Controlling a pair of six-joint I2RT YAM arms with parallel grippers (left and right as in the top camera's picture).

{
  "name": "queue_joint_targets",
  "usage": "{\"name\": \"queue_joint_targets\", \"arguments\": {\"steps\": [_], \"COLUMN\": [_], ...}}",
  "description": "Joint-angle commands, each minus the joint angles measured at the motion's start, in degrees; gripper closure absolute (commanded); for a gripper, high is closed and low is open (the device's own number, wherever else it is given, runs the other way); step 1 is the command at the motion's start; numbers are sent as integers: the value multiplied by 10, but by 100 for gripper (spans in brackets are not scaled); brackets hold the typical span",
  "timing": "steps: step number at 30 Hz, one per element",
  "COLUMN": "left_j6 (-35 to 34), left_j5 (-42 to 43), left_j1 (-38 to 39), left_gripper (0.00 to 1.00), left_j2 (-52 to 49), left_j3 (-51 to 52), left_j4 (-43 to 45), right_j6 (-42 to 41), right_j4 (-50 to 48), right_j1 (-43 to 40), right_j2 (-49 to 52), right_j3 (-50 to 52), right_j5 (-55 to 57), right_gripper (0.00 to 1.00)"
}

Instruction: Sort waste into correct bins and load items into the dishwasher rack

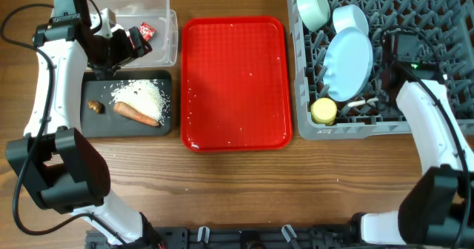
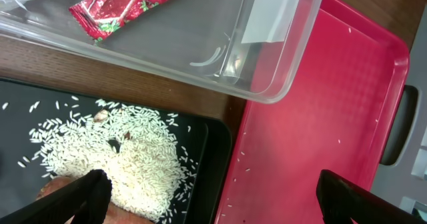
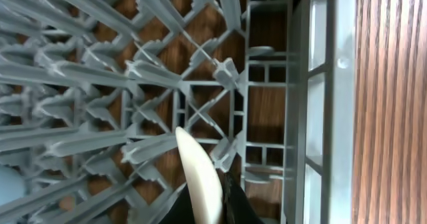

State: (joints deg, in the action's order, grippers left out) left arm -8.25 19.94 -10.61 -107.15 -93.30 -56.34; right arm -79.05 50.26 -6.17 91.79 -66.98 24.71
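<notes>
My left gripper (image 1: 122, 45) is open and empty, above the gap between the clear tub (image 1: 167, 38) and the black tray (image 1: 89, 123); in its wrist view (image 2: 213, 207) its fingers straddle the tray's right edge. The red wrapper (image 1: 147, 31) (image 2: 127, 4) and white paper (image 1: 111, 18) lie in the tub. Rice (image 1: 141, 95) (image 2: 127, 157), the carrot stick (image 1: 137, 114) and the brown morsel (image 1: 94, 106) lie in the black tray. My right gripper (image 1: 379, 93) (image 3: 213, 201) is shut on the white spoon (image 3: 200, 177) inside the grey rack (image 1: 437, 12) (image 3: 200, 84).
The rack also holds a pale-green bowl (image 1: 313, 8), a light-blue bowl (image 1: 350, 19), a light-blue plate (image 1: 349, 62) and a yellow cup (image 1: 324, 111). A red serving tray (image 1: 235, 82) (image 2: 320, 117) with a few stray rice grains lies between the bins and the rack.
</notes>
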Motion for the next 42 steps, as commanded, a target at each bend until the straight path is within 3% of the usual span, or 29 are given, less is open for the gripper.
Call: {"name": "queue_joint_targets", "arguments": {"steps": [1, 3, 6, 11, 14, 16, 17, 18, 19, 24, 27, 30, 33, 35, 37, 42], "left_j6": [1, 1, 0, 1, 1, 1, 1, 1, 1, 1, 1, 1, 1, 1, 1, 1], "left_j5": [-1, -1, -1, -1, -1, -1, -1, -1, -1, -1, -1, -1, -1, -1, -1, -1], "left_j1": [0, 0, 0, 0, 0, 0, 0, 0, 0, 0, 0, 0, 0, 0, 0, 0], "left_gripper": [0, 0, 0, 0, 0, 0, 0, 0, 0, 0, 0, 0, 0, 0, 0, 0], "left_j2": [15, 15, 15, 15, 15, 15, 15, 15, 15, 15, 15, 15, 15, 15, 15, 15], "left_j3": [-8, -9, -8, -8, -9, -9, -9, -8, -8, -9, -8, -8, -8, -9, -8, -9], "left_j4": [1, 1, 1, 1, 1, 1, 1, 1, 1, 1, 1, 1, 1, 1, 1, 1], "right_j6": [11, 11, 11, 11, 37, 260, 394, 560, 662, 660, 659, 716, 731, 727, 720, 714], "right_j4": [3, 8, 12, 59, 111, 102, 90, 91, 91, 106, 135, 90, -134, -331, -450, -513], "right_j1": [-1, -1, -1, -1, -1, -1, -1, -1, -1, -1, -1, -1, -1, 0, 0, 10], "right_j2": [20, 21, 21, -9, -85, -194, -234, -280, -340, -475, -496, -497, -530, -599, -685, -863], "right_j3": [3, 3, 3, 2, -14, -48, -65, -86, -92, -92, -92, -82, 58, 242, 399, 619], "right_j5": [9, 7, 3, -6, -3, -57, -121, -227, -311, -338, -338, -335, -327, -340, -347, -338], "right_gripper": [93, 67, 59, 58, 46, 21, 3, 0, 0, 0, 0, 0, 0, 0, 0, 0]}}
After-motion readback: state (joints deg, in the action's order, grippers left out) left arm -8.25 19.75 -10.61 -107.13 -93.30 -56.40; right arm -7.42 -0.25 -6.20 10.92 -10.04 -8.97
